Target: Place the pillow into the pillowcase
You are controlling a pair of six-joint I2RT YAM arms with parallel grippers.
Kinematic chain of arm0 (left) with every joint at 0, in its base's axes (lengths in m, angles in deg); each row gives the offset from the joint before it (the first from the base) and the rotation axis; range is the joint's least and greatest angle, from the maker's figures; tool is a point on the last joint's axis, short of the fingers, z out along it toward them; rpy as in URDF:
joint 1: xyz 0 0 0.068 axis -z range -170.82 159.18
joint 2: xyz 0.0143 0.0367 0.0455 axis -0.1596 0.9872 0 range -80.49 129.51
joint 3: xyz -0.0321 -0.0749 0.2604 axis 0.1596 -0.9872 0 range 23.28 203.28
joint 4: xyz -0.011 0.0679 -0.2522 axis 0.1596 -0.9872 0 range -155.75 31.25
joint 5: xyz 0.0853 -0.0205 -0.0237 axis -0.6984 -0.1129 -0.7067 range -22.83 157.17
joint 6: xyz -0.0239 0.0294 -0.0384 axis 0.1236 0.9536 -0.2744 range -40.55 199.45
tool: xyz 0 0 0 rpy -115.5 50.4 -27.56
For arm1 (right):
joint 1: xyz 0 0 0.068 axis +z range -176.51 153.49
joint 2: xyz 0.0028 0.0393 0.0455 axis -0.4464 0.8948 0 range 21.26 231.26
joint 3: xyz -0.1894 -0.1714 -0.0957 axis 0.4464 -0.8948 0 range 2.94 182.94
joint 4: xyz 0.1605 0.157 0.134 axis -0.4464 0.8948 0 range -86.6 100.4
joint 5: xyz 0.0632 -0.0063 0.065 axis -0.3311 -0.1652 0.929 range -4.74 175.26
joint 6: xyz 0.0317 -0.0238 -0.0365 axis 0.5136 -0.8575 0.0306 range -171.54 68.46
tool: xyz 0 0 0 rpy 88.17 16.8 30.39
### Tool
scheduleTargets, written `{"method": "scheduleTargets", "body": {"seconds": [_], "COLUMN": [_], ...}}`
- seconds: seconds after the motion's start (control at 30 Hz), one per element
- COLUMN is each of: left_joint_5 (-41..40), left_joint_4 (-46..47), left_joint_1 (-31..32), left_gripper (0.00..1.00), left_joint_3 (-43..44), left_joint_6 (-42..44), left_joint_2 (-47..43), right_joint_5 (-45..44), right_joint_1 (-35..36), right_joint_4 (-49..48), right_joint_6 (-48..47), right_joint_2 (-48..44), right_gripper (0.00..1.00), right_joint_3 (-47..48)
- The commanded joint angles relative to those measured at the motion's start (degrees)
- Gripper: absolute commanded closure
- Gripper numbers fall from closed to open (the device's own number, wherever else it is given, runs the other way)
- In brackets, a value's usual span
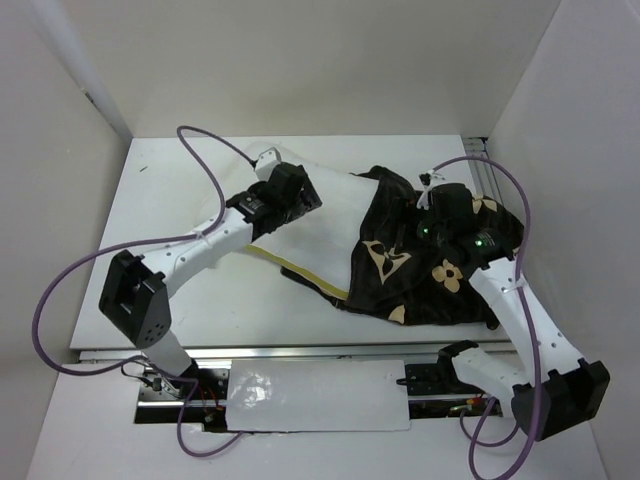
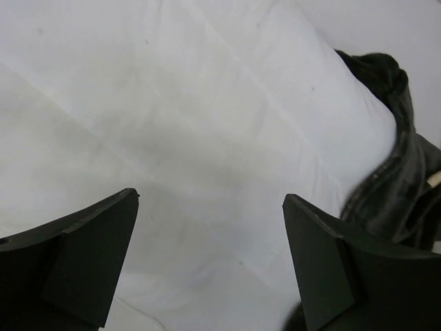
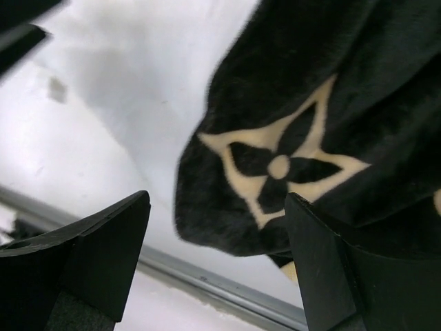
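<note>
The white pillow (image 1: 320, 225) lies across the middle of the table, its pale yellow trim at the near edge, its right end inside the dark pillowcase (image 1: 440, 270) with tan flower motifs. My left gripper (image 1: 300, 195) is open and sits over the pillow's far left part; in the left wrist view the pillow (image 2: 193, 117) fills the space between the jaws and the pillowcase edge (image 2: 403, 179) shows at right. My right gripper (image 1: 445, 205) is open above the far part of the pillowcase (image 3: 310, 138), its jaws apart with a corner of the plush fabric between them.
White walls enclose the table on three sides. A metal rail (image 1: 300, 352) runs along the near table edge, with a white sheet (image 1: 320, 395) below it. Purple cables (image 1: 200, 160) loop over the left and right of the table.
</note>
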Motion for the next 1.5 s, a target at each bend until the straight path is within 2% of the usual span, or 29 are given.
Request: {"method": "scheduleTargets", "body": {"seconds": [0.0,0.1,0.17,0.23,0.27,0.3,0.43,0.53,0.7,0.77,0.9,0.97,1.0,1.03,1.1,1.17,1.2,1.27,1.3,1.4,1.47], "left_joint_5": [-2.06,2.76,6.79,6.82,6.82,6.82,8.49,5.16,5.14,6.2,6.2,5.5,5.5,5.5,2.71,1.99,1.99,1.19,6.94,13.74,19.37], "left_joint_4": [-1.2,-2.17,0.53,0.56,0.56,0.56,-0.05,-3.3,-4.36,-4.37,-8.57,-9.46,-10.07,-10.6,-13.06,-15.43,-16.05,-16.58,-17.8,-18.87,-21.31], "left_joint_1": [-3.94,-8.51,-9.85,-10.46,-10.47,-10.47,-11.61,-12.14,-12.14,-11.27,-8.54,-7.4,-7.39,-7.39,-7.91,-10.27,-11.33,-14.4,-19.82,-28.8,-31.46], "left_gripper": [0.01,0.01,0.01,0.01,0.03,0.13,0.4,0.4,0.4,0.41,0.43,0.34,0.29,0.15,0.0,0.0,0.0,0.0,0.0,0.0,0.0], "left_joint_3": [5.92,8.39,8.4,6.91,6.3,5.25,-3.35,-9.76,-21.46,-26.72,-30.8,-31.5,-30.98,-30.19,-25.89,-18.2,-15.44,-10.69,-4.84,5.98,11.45], "left_joint_6": [10.27,11.51,13.44,13.45,13.45,12.93,9.42,6.08,2.38,1.06,0.26,1.14,2.88,2.9,5.61,8.33,12.96,15.72,17.73,17.76,18.98], "left_joint_2": [3.48,7.08,8.41,10.25,10.78,10.79,11.32,8.86,-2.2,-9.66,-22.94,-27.07,-29.35,-29.38,-27.99,-24.91,-23.07,-16.31,-13.59,-2.51,2.85], "right_joint_5": [-8.08,-16.08,-15.14,-12.94,-11.72,-11.7,-13.2,-10.93,-9.6,-9.86,-10.11,-14.33,-15.91,-18.19,-19.35,-20.75,-20.76,-21.37,-21.37,-20.76,-22.68], "right_joint_1": [0.65,0.65,-0.66,-0.67,-0.67,-0.06,4.77,7.06,15.32,17.52,22.26,22.98,23.59,23.59,22.02,22.01,21.4,21.39,21.39,21.39,21.92], "right_joint_4": [-4.18,-11.64,-14.74,-18.95,-20.45,-21.95,-29.69,-32.32,-35.41,-35.94,-35.41,-34.36,-33.49,-32.61,-28.57,-25.58,-24.78,-23.64,-22.85,-22.23,-21.7], "right_joint_6": [-2.32,-2.33,-2.33,-2.33,-2.33,-1.72,-4.43,-4.97,-6.99,-7.6,-9.0,-9.01,-9.01,-9.01,-9.01,-9.01,-9.53,-9.54,-9.54,-9.54,-9.54], "right_joint_2": [4.04,8.69,11.34,16.06,17.75,19.25,26.62,30.58,34.2,34.99,35.52,34.74,33.86,33.85,32.02,30.17,29.46,28.06,26.66,24.11,23.31], "right_gripper": [0.14,0.09,0.09,0.09,0.09,0.09,0.09,0.09,0.09,0.09,0.09,0.09,0.09,0.09,0.09,0.09,0.09,0.08,0.08,0.08,0.08], "right_joint_3": [-1.66,-1.66,-1.66,-1.05,-1.04,-1.04,-1.75,-2.27,-3.33,-2.46,-0.43,-0.43,0.18,1.15,3.77,5.19,5.72,6.43,7.04,7.04,7.04]}}
